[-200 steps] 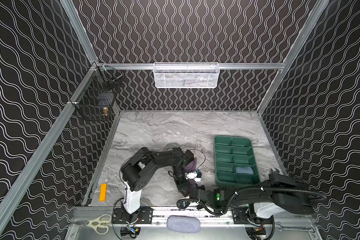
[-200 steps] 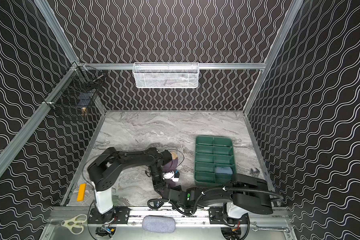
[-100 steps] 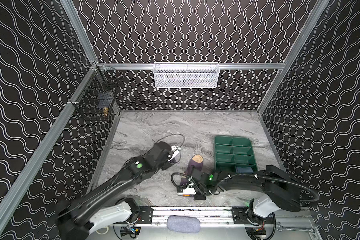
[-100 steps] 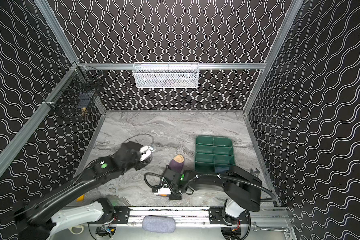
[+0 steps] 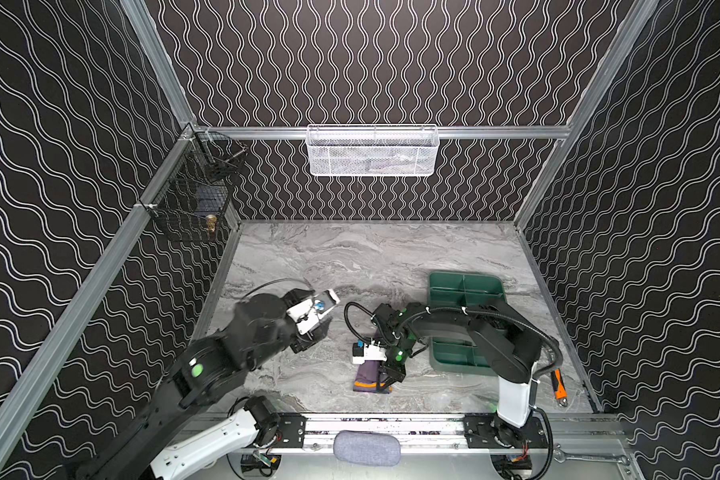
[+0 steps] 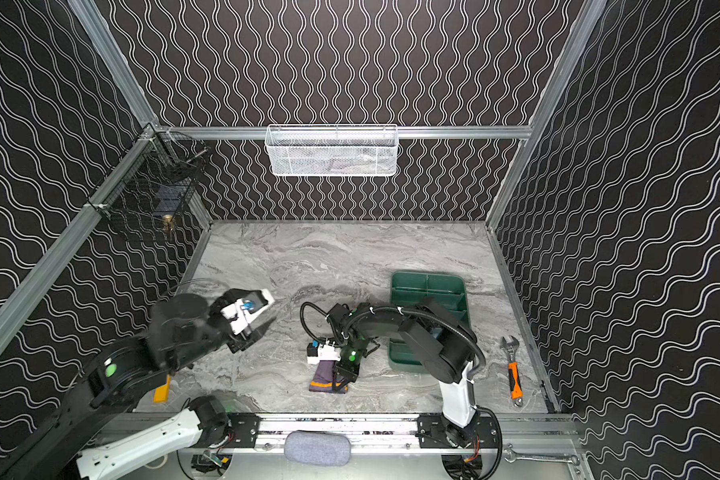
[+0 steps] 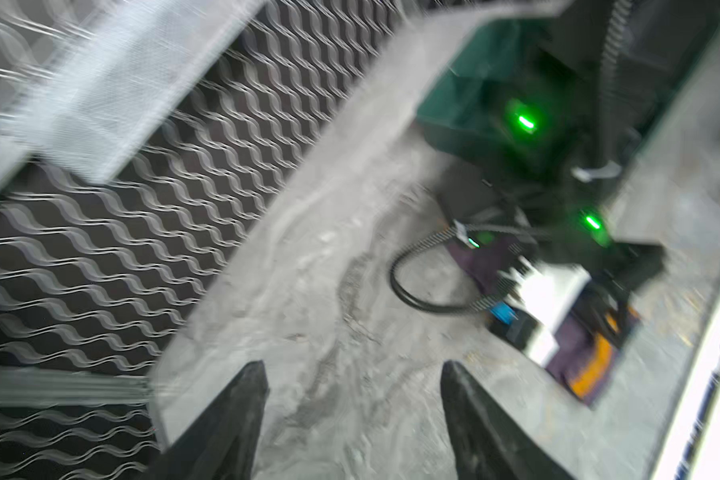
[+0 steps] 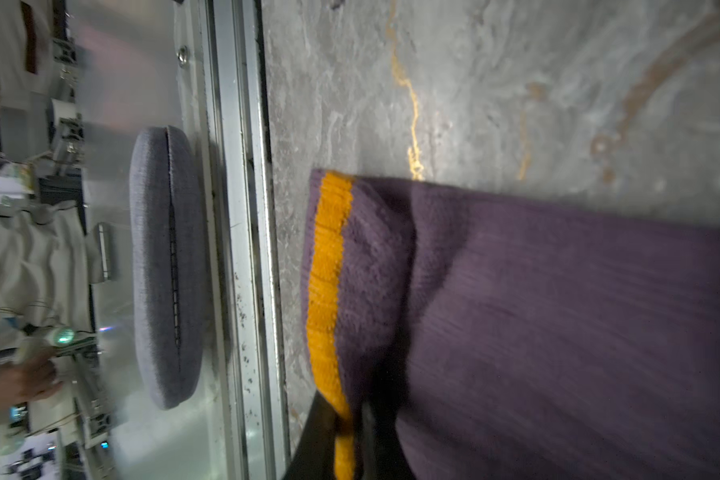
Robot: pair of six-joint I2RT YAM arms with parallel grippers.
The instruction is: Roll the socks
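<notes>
One purple sock (image 5: 368, 376) by the counter's (image 5: 350, 257) front edge, right fingers (image 8: 308, 453) pinching it. My left fingers (image 7: 233, 419): apart, empty.

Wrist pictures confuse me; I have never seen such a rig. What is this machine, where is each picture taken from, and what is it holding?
These are two robot arms mounted on a rail at the front of a marbled table. The two wide pictures look down from overhead and show nearly the same view. The other two come from cameras on the arms' wrists, each looking along its tool. The left tool is open and holds nothing. The right tool is shut on the orange-striped cuff of a purple sock, which lies on the table. A green tray sits beside it, a wrench lies near the right wall, and a grey pad rests in front of the rail.
</notes>
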